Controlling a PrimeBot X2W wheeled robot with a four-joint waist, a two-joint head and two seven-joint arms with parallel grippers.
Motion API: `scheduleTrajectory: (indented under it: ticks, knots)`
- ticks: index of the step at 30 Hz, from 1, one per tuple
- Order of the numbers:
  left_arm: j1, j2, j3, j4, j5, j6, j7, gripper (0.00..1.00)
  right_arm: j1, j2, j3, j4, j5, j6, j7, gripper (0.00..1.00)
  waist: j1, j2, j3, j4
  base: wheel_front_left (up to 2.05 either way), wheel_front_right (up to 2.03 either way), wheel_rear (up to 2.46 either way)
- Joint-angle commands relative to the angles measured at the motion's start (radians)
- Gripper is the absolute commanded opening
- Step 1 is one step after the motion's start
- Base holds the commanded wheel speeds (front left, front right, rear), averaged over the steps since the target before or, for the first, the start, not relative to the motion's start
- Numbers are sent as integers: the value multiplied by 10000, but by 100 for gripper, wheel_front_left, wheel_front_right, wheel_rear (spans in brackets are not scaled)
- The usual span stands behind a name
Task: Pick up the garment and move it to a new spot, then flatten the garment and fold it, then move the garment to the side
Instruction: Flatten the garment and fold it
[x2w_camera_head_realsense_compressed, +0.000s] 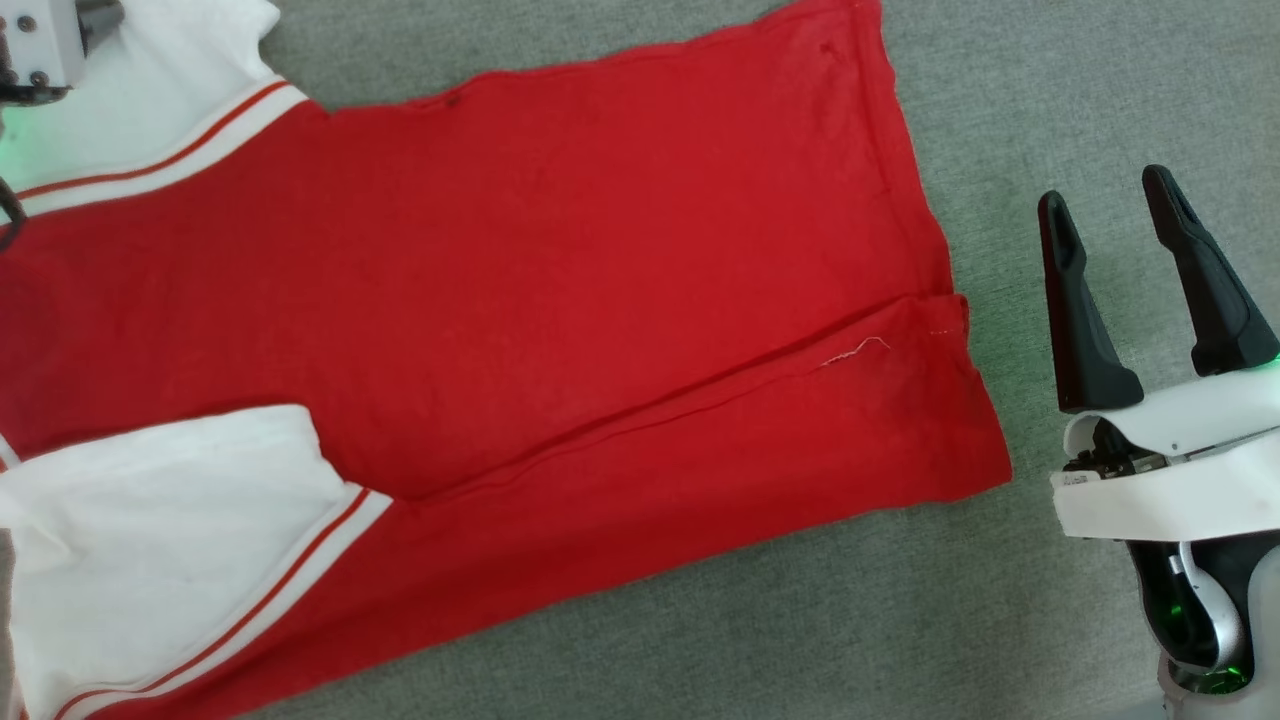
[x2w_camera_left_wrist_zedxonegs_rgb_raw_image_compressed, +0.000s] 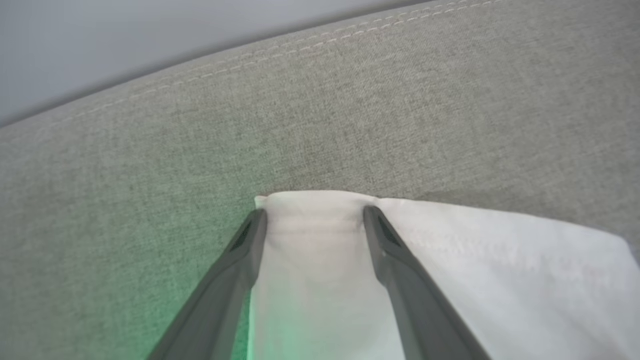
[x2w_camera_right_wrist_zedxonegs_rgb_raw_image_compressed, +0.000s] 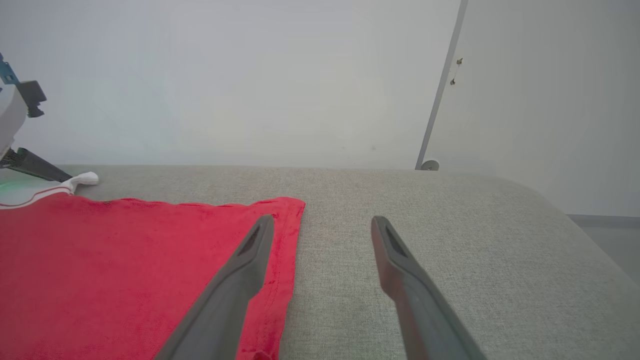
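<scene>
The garment (x2w_camera_head_realsense_compressed: 560, 290), a large red jersey with white striped-trim panels at its left end, lies spread flat on the grey cushion, plain side up, with a lengthwise fold along its near side. My right gripper (x2w_camera_head_realsense_compressed: 1115, 215) stands open just right of the hem, clear of the cloth; in the right wrist view its fingers (x2w_camera_right_wrist_zedxonegs_rgb_raw_image_compressed: 250, 260) straddle the red hem edge (x2w_camera_right_wrist_zedxonegs_rgb_raw_image_compressed: 287, 240) from above. My left gripper (x2w_camera_left_wrist_zedxonegs_rgb_raw_image_compressed: 312, 212) is open over a white corner (x2w_camera_left_wrist_zedxonegs_rgb_raw_image_compressed: 450, 260) of the garment, one finger on each side of the cloth's tip. Only its wrist housing (x2w_camera_head_realsense_compressed: 40, 45) shows at the head view's top left.
The grey upholstered surface (x2w_camera_head_realsense_compressed: 1050, 100) runs around the garment, with bare room to the right and along the near edge. A stitched seam (x2w_camera_left_wrist_zedxonegs_rgb_raw_image_compressed: 320, 45) marks its far edge. Behind it stand a pale wall (x2w_camera_right_wrist_zedxonegs_rgb_raw_image_compressed: 225, 85) and a door edge (x2w_camera_right_wrist_zedxonegs_rgb_raw_image_compressed: 440, 100).
</scene>
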Motion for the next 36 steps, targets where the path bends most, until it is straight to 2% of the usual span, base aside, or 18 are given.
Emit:
scheduleTrajectory:
  ticks: [1, 3, 4, 10, 14, 17, 19, 21, 26, 36]
  knots:
    - [1645, 259, -493, 929, 98, 120, 1399, 100, -48, -72, 44, -75, 77, -11, 166, 100, 0, 0, 11, 21, 0, 0, 0]
    - [1715, 145, -352, 1070, -138, 185, 1835, 0, -140, -139, 83, -190, 176, -11, 398, 100, 0, 0, 15, 29, 0, 0, 0]
    - [1733, 94, -332, 1092, -184, 149, 2051, 0, -160, -141, 53, -214, 222, -11, 544, 100, 0, 0, 23, 38, 0, 0, 0]
    - [1569, -102, -212, 964, -381, -19, 1292, 0, -588, -418, 180, -588, 720, -11, 1741, 100, 0, 0, 126, 96, 0, 0, 0]
    - [1523, -261, -139, 931, -453, -59, 1114, 0, -1373, -815, 327, -574, 1073, -11, 2984, 100, 0, 0, 145, 168, 0, 0, 0]
    - [1450, -422, -155, 871, -444, -73, 1001, 0, -2264, -1139, 501, -95, 1375, -10, 4100, 100, 0, 0, 154, 258, 0, 0, 0]
    - [1389, -540, -182, 816, -412, -95, 918, 0, -3017, -1139, 586, 452, 1778, -11, 4836, 100, 0, 0, 168, 330, 0, 0, 0]
    - [1330, -652, -175, 775, -434, -96, 843, 0, -3727, -1426, 840, 1141, 1918, -13, 5670, 100, 0, 0, 198, 418, 0, 0, 0]
    - [1180, -888, -156, 725, -479, -132, 734, 0, -5483, -1451, 1430, 3087, 2393, -10, 7249, 100, 0, 0, 285, 583, 0, 0, 0]
    - [895, -1105, -110, 765, -514, -212, 438, 0, -7651, -1051, 2230, 6961, 2882, -11, 8788, 100, 0, 0, 469, 872, 0, 0, 0]
